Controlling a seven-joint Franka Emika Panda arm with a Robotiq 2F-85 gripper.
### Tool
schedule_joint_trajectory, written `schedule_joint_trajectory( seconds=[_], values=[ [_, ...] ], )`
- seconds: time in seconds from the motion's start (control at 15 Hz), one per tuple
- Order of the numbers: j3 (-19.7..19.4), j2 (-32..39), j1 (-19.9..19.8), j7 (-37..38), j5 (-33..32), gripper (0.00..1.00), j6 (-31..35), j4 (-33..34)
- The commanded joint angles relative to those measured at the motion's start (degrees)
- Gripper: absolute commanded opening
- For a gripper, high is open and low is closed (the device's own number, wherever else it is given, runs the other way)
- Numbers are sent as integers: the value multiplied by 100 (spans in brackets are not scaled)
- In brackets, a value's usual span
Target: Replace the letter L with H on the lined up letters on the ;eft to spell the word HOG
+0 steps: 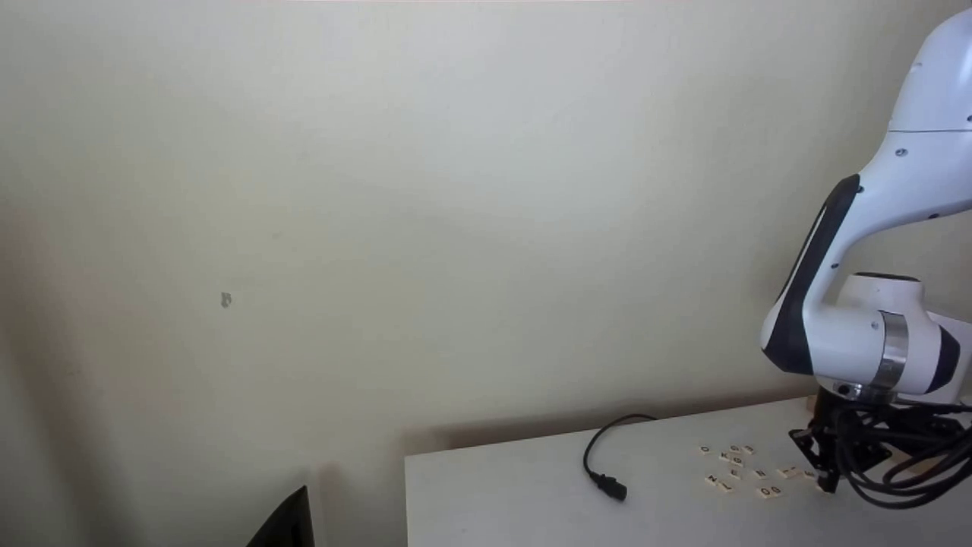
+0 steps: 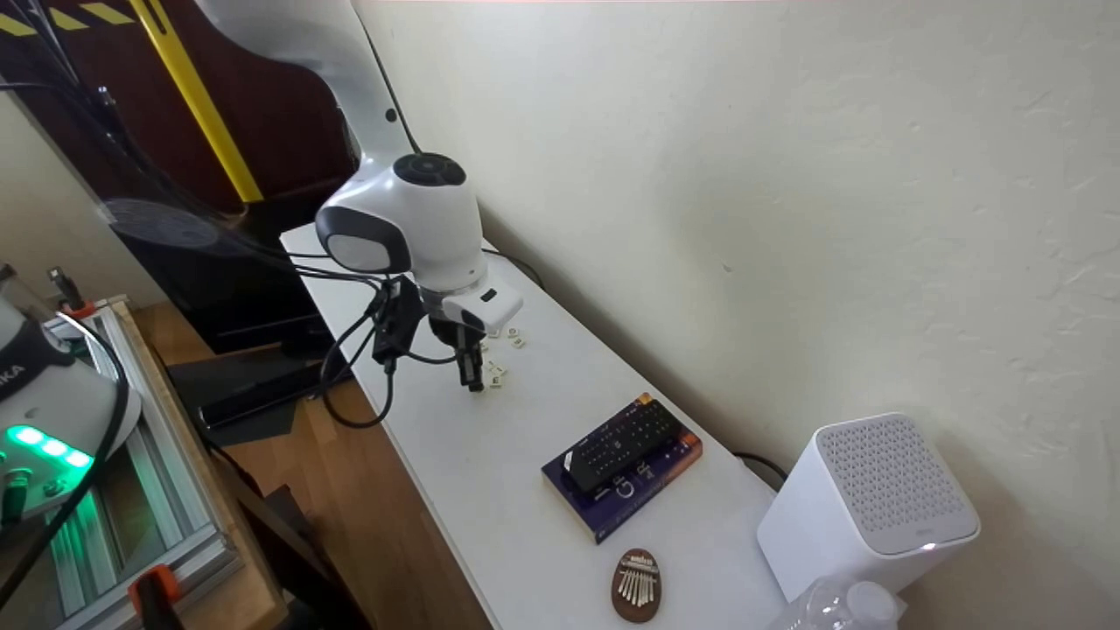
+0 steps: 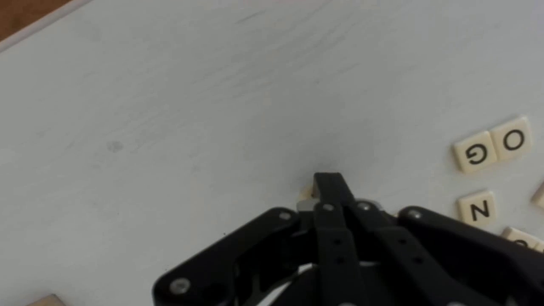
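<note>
Between the surface's (image 3: 170, 106) long edges, the G tile (image 3: 476, 151) and O tile (image 3: 513, 139) touch; the closed, empty tool (image 3: 329, 180) stands beside a half-hidden tile (image 3: 305, 194), letter unreadable: if H, ease it around G to O's free end.

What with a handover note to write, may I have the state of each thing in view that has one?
Gripper, shut, beside a partly hidden tile
G tile, face up, against the O tile
O tile, face up
N tile, face up, lying apart
Black plug, loose
Remote control, lying on the purple box
Kalimba, tines up
White box, light lit
Green lights, lit
Bottle, capped
</note>
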Motion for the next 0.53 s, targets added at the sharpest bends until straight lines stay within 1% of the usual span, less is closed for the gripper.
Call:
schedule_joint_trajectory(
  seconds=[0.0,0.47],
  values=[
    [-34,178,18,63,-39,0,-237,173],
    [-44,130,136,159,-17,0,-582,16]
  ],
)
